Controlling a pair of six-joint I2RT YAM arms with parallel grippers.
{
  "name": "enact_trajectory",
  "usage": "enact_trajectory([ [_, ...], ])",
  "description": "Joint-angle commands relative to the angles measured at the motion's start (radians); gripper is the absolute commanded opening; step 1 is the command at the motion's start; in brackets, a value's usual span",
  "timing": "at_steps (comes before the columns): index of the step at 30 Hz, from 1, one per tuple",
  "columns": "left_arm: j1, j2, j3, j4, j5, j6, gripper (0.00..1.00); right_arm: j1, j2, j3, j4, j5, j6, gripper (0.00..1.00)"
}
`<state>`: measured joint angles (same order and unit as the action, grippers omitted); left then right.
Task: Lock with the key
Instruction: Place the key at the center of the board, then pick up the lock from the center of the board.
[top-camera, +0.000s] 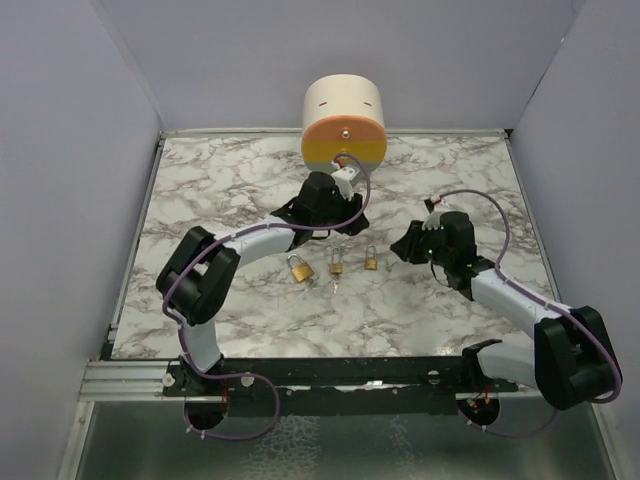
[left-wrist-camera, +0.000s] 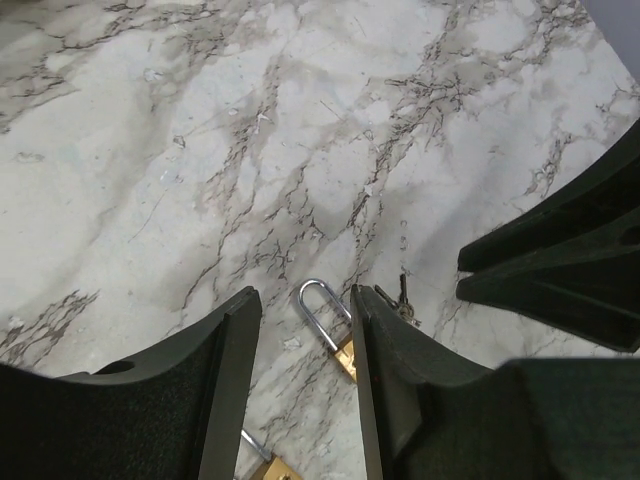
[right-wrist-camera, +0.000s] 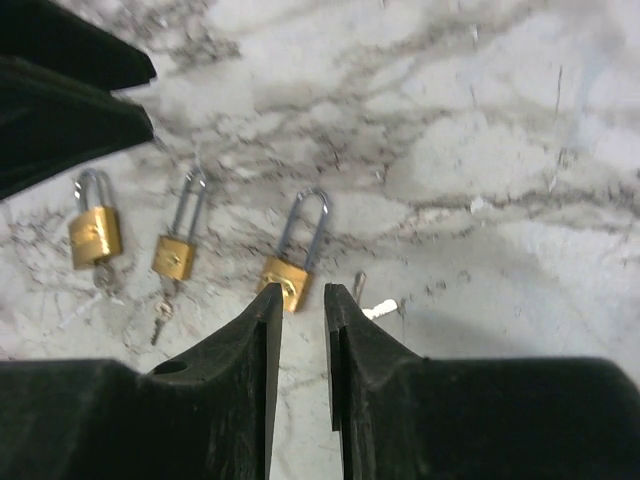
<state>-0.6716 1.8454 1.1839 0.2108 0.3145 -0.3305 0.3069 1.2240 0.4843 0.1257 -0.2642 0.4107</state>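
flat marble-patterned tabletop (top-camera: 240, 180): white, grey veining | small rectangular metal padlocks (right-wrist-camera: 174, 257): brass-gold bodies, silver shackles | squat round cylinder (top-camera: 344, 105): cream top, orange and yellow bands | arm cables (top-camera: 240, 436): purple

Soft, even light from above fills the booth. The marble tabletop (top-camera: 250, 190) looks bright, with no harsh glare. The arms (top-camera: 262, 240) throw only faint shadows with blurred edges. The overhead view is fairly sharp but slightly grainy. In the wrist views, the left gripper (left-wrist-camera: 303, 293) and right gripper (right-wrist-camera: 302, 292) show as near-black shapes with little surface detail. The right wrist view is softer overall. There the brass padlocks (right-wrist-camera: 95, 232) catch pale glints on their steel loops, and a grey shadow lies on the marble at lower right.
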Motion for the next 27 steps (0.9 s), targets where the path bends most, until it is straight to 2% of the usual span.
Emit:
enact_trajectory([
  [1,0.033,-0.125,-0.063,0.01,-0.038,0.019,0.45,0.018,-0.041,0.115,-0.037,0.022,-0.045,0.24],
  [7,0.115,-0.273,-0.202,0.056,-0.047,-0.012,0.49,0.18,0.003,0.201,-0.073,0.132,-0.061,0.24],
  [12,0.183,-0.372,-0.286,0.01,-0.091,0.012,0.53,0.32,0.105,0.235,-0.068,0.234,-0.051,0.26],
  [22,0.28,-0.516,-0.436,0.001,-0.114,0.021,0.63,0.524,0.339,0.342,-0.089,0.435,-0.017,0.42],
  [23,0.284,-0.521,-0.439,-0.001,-0.109,0.022,0.67,0.533,0.358,0.355,-0.091,0.444,-0.014,0.42],
  [24,0.287,-0.523,-0.441,-0.002,-0.102,0.024,0.93,0.543,0.376,0.367,-0.095,0.458,-0.008,0.44],
  [25,0.289,-0.524,-0.443,-0.003,-0.098,0.026,0.98,0.55,0.391,0.379,-0.098,0.471,-0.007,0.46],
  [27,0.292,-0.526,-0.449,0.001,-0.091,0.027,0.99,0.568,0.417,0.401,-0.11,0.503,-0.003,0.5],
])
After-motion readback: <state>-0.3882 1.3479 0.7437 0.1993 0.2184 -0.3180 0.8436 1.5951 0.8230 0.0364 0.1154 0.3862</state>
